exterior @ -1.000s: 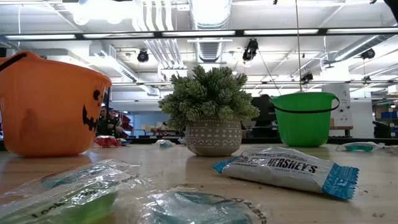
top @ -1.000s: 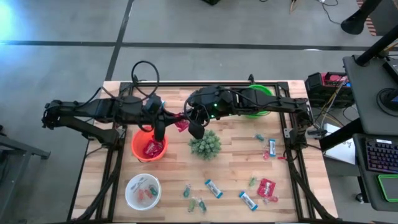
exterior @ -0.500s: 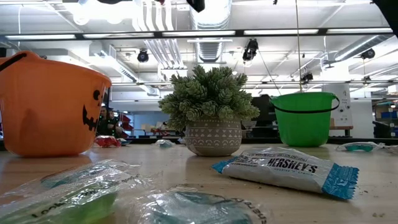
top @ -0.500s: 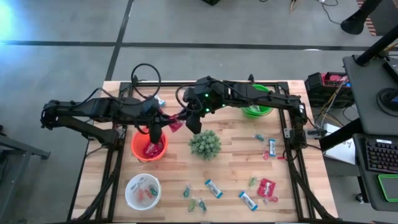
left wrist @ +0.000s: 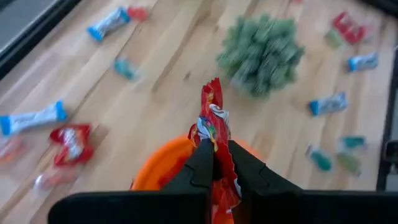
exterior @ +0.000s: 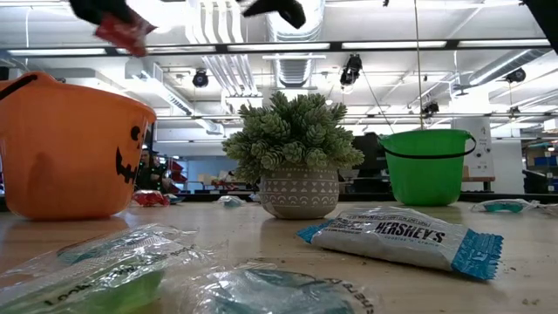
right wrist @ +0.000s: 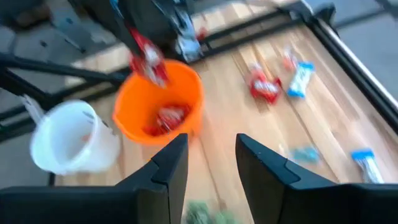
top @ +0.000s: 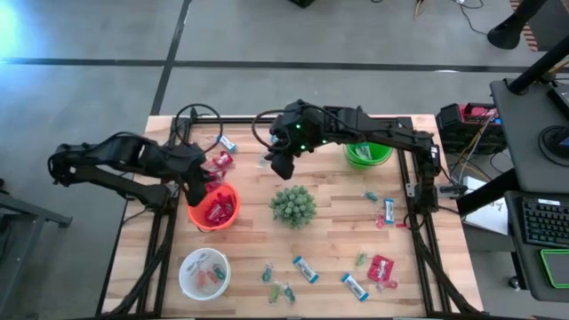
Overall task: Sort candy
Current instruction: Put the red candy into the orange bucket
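Held candy: a red packet point(left wrist: 214, 134) is clamped between the fingers of the left tool point(left wrist: 214, 163); its lower end is hidden behind those fingers.
Held candy position: above the rear rim of the orange bowl point(top: 213, 206), not touching it; in the low view the packet point(exterior: 122, 33) hangs high over the bowl point(exterior: 70, 148).
Orange bowl contents: red packets point(right wrist: 165, 118); the count cannot be made out.
Left tool: closed tight on the red packet; in the high view it point(top: 203, 182) sits at the bowl's left edge.
Right tool: fingers narrowly apart, holding nothing point(right wrist: 211, 163); in the high view it point(top: 277, 163) hovers behind the green plant point(top: 293, 205), its fingers hard to separate from the arm.
Loose candy, rear: a red packet point(top: 222, 160) and a blue-and-white bar point(top: 228, 144) lie on the bench point(top: 329, 231) behind the orange bowl.
Loose candy, front and right: blue-and-white bars point(top: 305, 268), a red packet point(top: 380, 268) and small green pieces point(top: 268, 273) are scattered near the front edge.
White bowl: it point(top: 204, 273) stands at the front left; contents show as green and red pieces, not identifiable further.
Green bowl: it point(top: 368, 152) is partly covered by the right arm; light wrapped pieces show inside.
Low view foreground: a blue-and-white bar point(exterior: 401, 237) lies flat; clear-wrapped green pieces point(exterior: 105, 270) are cut off by the lower edge.
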Tool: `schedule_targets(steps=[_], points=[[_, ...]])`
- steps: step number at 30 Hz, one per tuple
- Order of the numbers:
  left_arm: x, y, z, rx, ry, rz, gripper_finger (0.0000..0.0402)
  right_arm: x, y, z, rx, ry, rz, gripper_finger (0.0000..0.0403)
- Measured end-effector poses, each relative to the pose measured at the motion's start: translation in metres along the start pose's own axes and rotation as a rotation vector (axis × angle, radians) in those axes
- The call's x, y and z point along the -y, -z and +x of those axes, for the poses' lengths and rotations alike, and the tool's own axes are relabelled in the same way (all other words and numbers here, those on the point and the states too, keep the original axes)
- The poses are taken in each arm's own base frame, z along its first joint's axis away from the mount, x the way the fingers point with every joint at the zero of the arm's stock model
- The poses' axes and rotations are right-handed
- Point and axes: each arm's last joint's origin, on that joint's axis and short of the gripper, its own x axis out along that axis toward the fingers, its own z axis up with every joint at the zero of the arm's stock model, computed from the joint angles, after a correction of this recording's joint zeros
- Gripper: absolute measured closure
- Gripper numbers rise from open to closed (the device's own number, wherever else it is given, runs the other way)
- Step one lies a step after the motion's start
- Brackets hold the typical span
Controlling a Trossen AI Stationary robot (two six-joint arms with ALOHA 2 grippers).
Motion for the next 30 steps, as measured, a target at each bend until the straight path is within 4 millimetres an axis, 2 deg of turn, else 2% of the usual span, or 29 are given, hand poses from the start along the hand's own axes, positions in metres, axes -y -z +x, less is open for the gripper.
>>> schedule_targets(steps=[9, 15, 19, 27, 30], points=[[-0.002, 0.014, -0.007, -0.198, 0.17, 0.042, 0.0401, 0.018, 0.028, -0.006, -0.306, 0.11, 0.056, 0.0294], [-0.004, 0.02, -0.006, -0.29, 0.169, 0.116, 0.0399, 0.024, 0.031, -0.009, -0.33, 0.252, 0.041, 0.0293], [-0.005, 0.023, -0.005, -0.323, 0.144, 0.144, 0.0372, 0.027, 0.03, -0.009, -0.312, 0.312, 0.033, 0.0283], [-0.005, 0.022, -0.004, -0.32, 0.151, 0.202, 0.0289, 0.03, 0.028, -0.01, -0.278, 0.398, 0.019, 0.0243], [-0.005, 0.022, -0.004, -0.319, 0.155, 0.231, 0.0273, 0.031, 0.024, -0.007, -0.23, 0.435, 0.008, 0.023]])
